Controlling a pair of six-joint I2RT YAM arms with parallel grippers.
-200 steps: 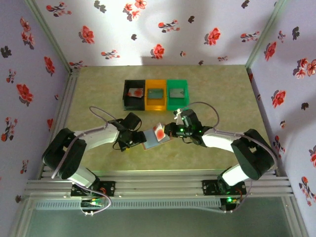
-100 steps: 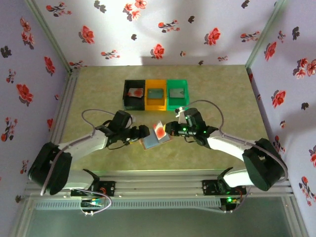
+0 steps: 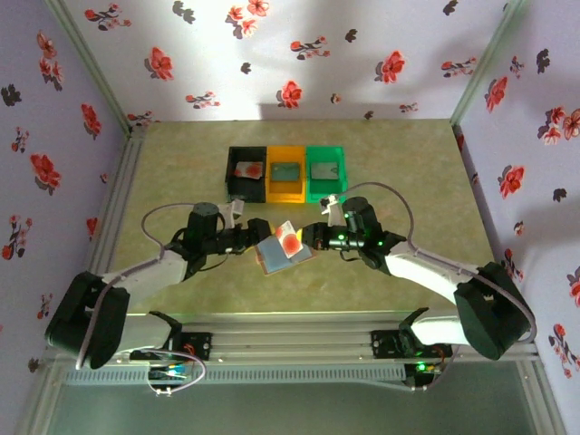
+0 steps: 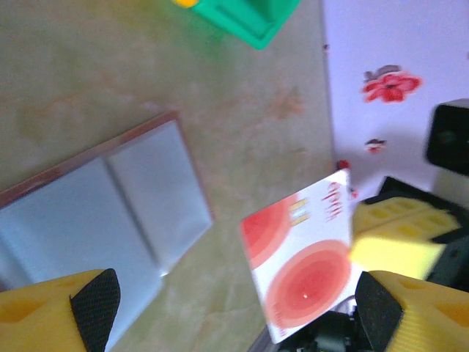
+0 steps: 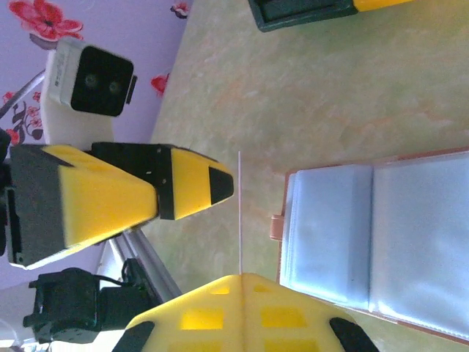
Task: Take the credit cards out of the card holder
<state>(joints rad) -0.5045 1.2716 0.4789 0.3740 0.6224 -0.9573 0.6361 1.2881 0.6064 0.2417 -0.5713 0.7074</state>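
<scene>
The card holder (image 3: 275, 258) lies open on the table, its two pale blue-grey panels (image 4: 110, 198) facing up and its tan edge showing (image 5: 374, 235). My right gripper (image 3: 313, 237) is shut on a white credit card with red circles (image 4: 300, 264), holding it upright above the holder; the right wrist view shows this card edge-on as a thin line (image 5: 239, 213) rising from the closed fingertips of the right gripper (image 5: 240, 277). My left gripper (image 4: 238, 315) is open and faces the card. One of its yellow fingers (image 5: 146, 191) stands close beside the card without touching it.
Three bins stand in a row at the back: black (image 3: 230, 172) with a reddish card inside, orange (image 3: 271, 172) and green (image 3: 345, 169), each with a greyish card inside. Flowered walls close in the table on three sides.
My left arm has reached to the right and brought its open gripper up to the card. The right gripper has kept the card nearly in place above the holder.
</scene>
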